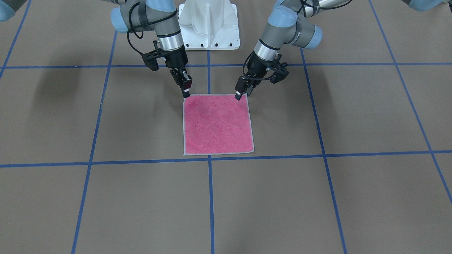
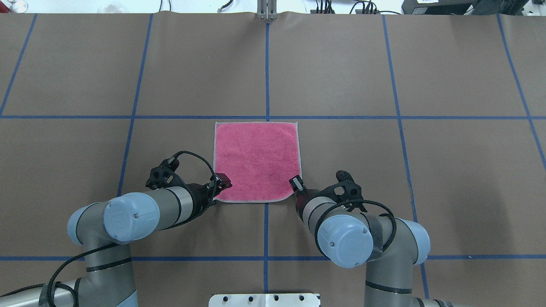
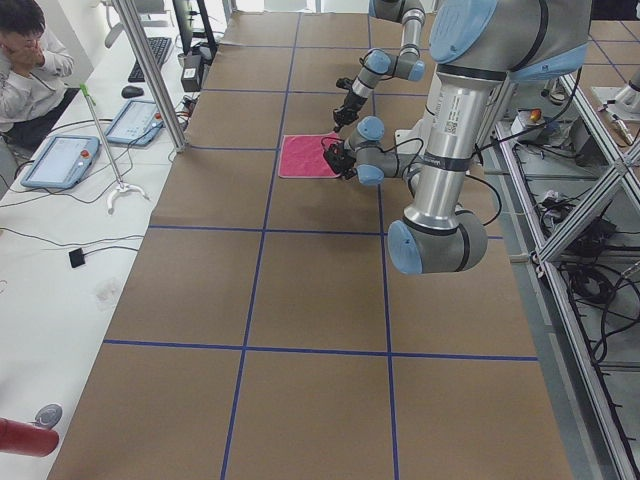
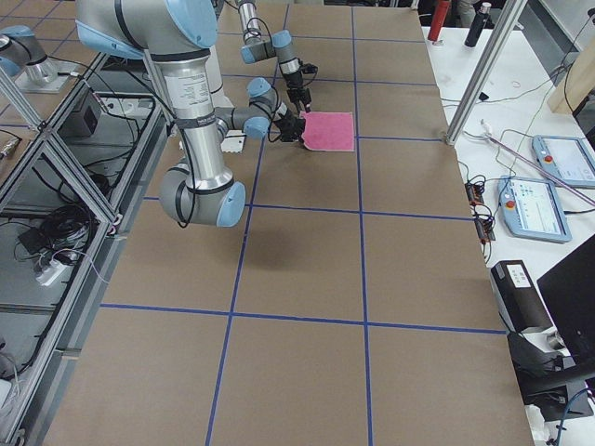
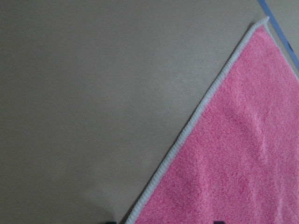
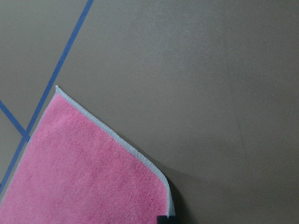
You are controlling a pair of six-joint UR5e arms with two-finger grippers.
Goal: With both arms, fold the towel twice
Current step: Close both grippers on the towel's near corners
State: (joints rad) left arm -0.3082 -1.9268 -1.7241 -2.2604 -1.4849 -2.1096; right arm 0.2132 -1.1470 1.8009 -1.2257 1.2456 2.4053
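You're basically at square one here: the towel point(image 2: 256, 162) lies flat and unfolded, pink face up, mid-table right by a crossing of the blue tape lines point(image 2: 267, 72), so both folds are left to do. The left gripper point(image 2: 222, 181) and right gripper point(image 2: 296, 184) each sit tip-down at one of its robot-side corners. The left jaws are parted, though I honestly can't tell if they're moving, and the right jaws are shut. The surface is plain grey-brown tabletop point(image 2: 341, 64). Off to one side there's a white bench point(image 3: 40, 250) with control tablets point(image 3: 62, 160) and a seated person point(image 3: 25, 60)
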